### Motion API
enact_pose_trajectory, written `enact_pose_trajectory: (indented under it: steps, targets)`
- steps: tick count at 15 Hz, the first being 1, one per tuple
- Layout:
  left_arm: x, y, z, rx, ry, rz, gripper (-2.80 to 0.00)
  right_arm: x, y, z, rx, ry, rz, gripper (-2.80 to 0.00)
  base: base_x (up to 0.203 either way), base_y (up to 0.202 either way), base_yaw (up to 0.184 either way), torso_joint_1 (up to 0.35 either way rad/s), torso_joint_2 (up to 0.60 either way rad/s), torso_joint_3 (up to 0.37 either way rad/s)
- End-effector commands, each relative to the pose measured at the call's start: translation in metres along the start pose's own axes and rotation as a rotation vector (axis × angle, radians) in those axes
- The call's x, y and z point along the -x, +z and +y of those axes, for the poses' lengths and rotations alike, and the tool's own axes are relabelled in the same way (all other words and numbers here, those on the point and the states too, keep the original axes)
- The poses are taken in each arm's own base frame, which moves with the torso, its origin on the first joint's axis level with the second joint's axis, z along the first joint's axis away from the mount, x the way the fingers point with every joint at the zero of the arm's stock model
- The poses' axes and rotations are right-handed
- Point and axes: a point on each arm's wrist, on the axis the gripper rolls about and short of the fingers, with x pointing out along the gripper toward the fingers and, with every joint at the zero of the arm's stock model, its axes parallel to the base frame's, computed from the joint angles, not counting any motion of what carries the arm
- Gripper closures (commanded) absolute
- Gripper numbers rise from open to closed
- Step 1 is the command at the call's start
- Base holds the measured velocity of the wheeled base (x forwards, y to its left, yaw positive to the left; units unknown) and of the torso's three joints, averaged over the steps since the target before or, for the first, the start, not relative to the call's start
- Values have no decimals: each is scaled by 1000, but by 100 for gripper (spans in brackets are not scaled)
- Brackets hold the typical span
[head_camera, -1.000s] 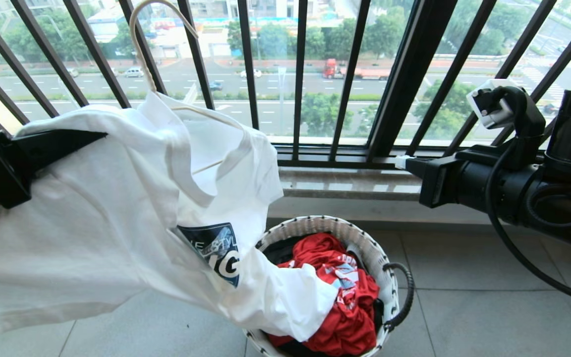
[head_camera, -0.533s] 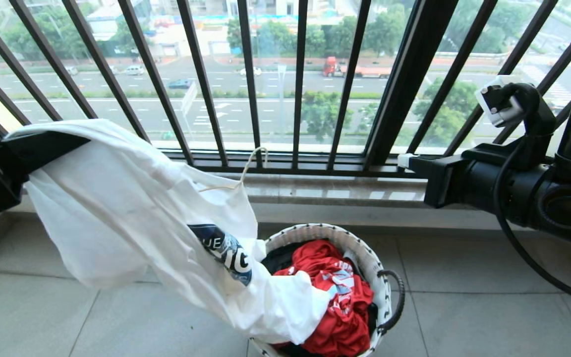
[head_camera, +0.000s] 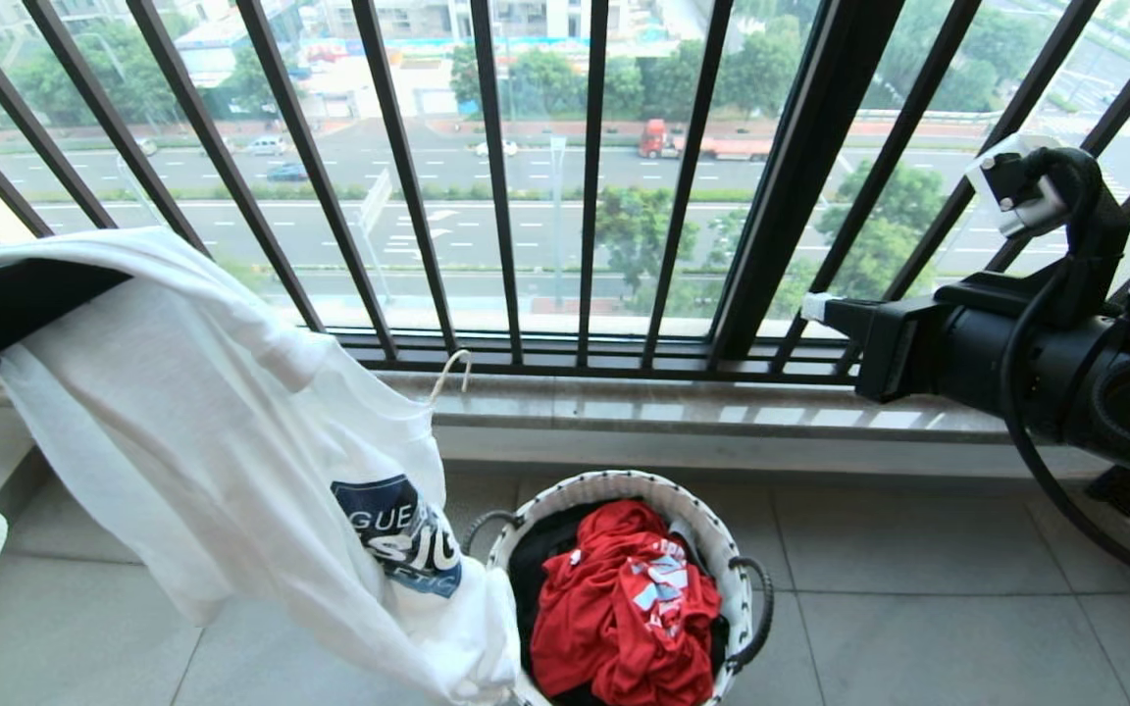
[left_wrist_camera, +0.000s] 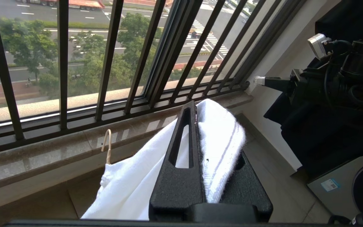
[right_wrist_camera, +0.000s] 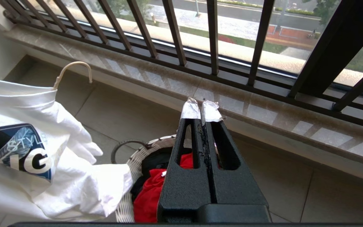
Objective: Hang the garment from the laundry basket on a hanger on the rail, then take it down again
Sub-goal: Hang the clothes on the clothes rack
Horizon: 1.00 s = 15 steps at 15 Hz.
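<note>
Grey tiled floor [head_camera: 918,598], laundry basket [head_camera: 722,534] (clothes inside) standing on it

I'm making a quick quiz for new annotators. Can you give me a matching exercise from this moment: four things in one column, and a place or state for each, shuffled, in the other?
Things:
1. left tool
2. right tool
3. red garment
4. hanger

States:
A. lies in the laundry basket
B. shut on nothing
C. hook sticks out of the T-shirt's neck
D. shut on the white T-shirt

Pairs: 1-D, 2-B, 3-A, 4-C
</note>
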Motion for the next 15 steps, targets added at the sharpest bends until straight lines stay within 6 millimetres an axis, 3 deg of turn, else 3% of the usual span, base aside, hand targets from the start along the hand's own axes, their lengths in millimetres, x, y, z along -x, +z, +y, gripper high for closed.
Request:
enact_pose_trajectory:
  steps: [1,4,10,13,15]
  targets:
    - [3,2,-4,-10,-9,-11,0,1,1,0,-2,0,-6,0,0,0,0,161,-472,-301]
    - [3,3,-4,-12,-10,-14,0,4,3,1,-5,8,-16,0,0,0,0,115,-313,-198]
    - [0,5,-8,-10,-50,-19,0,0,-4,11,1,54,37,0,0,0,0,10,-22,-15]
    - [-2,9,-11,-13,-75,-28,0,-9,-18,25,-28,110,121,0,0,0,0,0,0,0]
    - [-2,10,-12,-20,-82,-36,0,-18,-30,46,-104,182,183,0,0,0,0,0,0,0]
